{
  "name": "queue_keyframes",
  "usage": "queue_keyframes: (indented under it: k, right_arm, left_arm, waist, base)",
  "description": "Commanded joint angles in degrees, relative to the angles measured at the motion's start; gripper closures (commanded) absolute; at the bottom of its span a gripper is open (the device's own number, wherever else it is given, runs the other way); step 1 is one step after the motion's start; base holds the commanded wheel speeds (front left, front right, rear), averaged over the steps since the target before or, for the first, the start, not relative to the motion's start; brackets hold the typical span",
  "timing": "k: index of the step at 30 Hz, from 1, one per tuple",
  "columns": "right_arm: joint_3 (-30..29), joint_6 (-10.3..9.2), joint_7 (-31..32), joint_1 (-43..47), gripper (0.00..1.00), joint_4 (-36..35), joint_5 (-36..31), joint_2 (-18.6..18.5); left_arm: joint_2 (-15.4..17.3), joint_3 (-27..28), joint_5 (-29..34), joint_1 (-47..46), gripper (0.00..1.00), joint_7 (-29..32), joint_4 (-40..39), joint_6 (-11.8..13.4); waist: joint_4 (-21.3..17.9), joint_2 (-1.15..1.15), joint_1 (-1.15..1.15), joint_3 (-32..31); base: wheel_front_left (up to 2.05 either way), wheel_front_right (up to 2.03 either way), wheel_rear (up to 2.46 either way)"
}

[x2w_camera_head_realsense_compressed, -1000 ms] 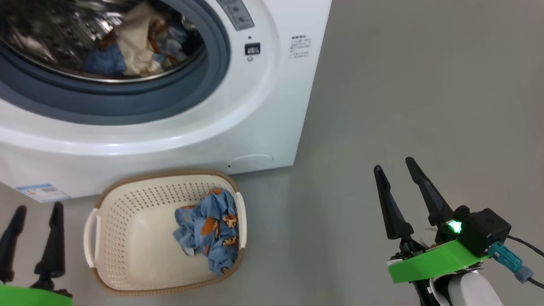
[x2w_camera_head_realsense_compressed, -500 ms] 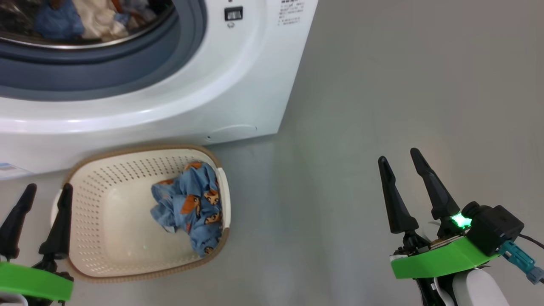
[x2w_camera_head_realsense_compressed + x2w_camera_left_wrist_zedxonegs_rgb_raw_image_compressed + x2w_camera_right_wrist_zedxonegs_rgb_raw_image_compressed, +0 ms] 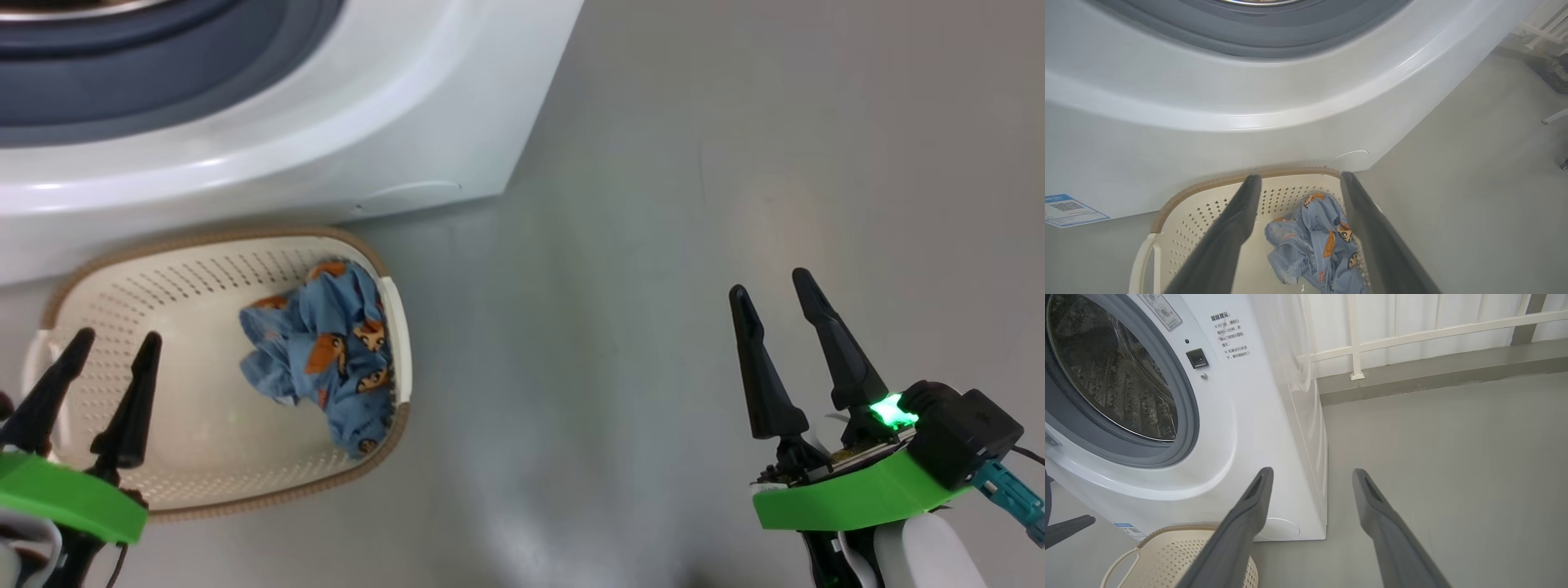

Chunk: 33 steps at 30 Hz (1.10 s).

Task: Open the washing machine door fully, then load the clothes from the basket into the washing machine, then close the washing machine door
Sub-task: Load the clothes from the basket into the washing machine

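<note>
Hovering above the basket (image 3: 245, 237), the left gripper (image 3: 117, 341) holds its fingers (image 3: 131, 404) apart, as does the right gripper (image 3: 769, 284). The clothes (image 3: 326, 351) lie bunched against the basket's right wall; a careless grasp there may catch the plastic and drag the basket.

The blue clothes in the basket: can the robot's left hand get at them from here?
Probably yes. The left hand is open above the basket, the clothes lie uncovered at its right end, and nothing stands between them.
</note>
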Motion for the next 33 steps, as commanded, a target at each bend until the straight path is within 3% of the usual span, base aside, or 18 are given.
queue_keyframes:
  k: [1, 21, 33]
  right_arm:
    - [1.58, 0.09, -0.27, -0.61, 0.0, -1.85, 1.02, -0.04]
    - [4.49, 0.09, -0.27, -2.01, 0.0, -5.69, 3.14, -0.04]
    - [6.02, 0.09, -0.27, -1.36, 0.0, -7.41, 4.42, -0.04]
  left_arm:
    - [2.94, 0.72, -1.03, -2.88, 0.0, -0.72, 0.25, -0.14]
    - [6.05, -20.93, -6.66, -19.89, 0.0, -0.76, 15.85, -0.14]
    - [8.53, -31.33, -11.75, -25.54, 0.0, -0.62, 18.7, -0.14]
  waist:
    - [-1.14, 0.0, 0.0, 2.68]
    - [-5.45, 0.0, 0.0, 14.78]
    - [-8.23, 0.0, 0.0, 18.3]
  base:
    - [0.0, 0.0, 0.0]
    - [0.0, 0.0, 0.0]
    - [0.0, 0.0, 0.0]
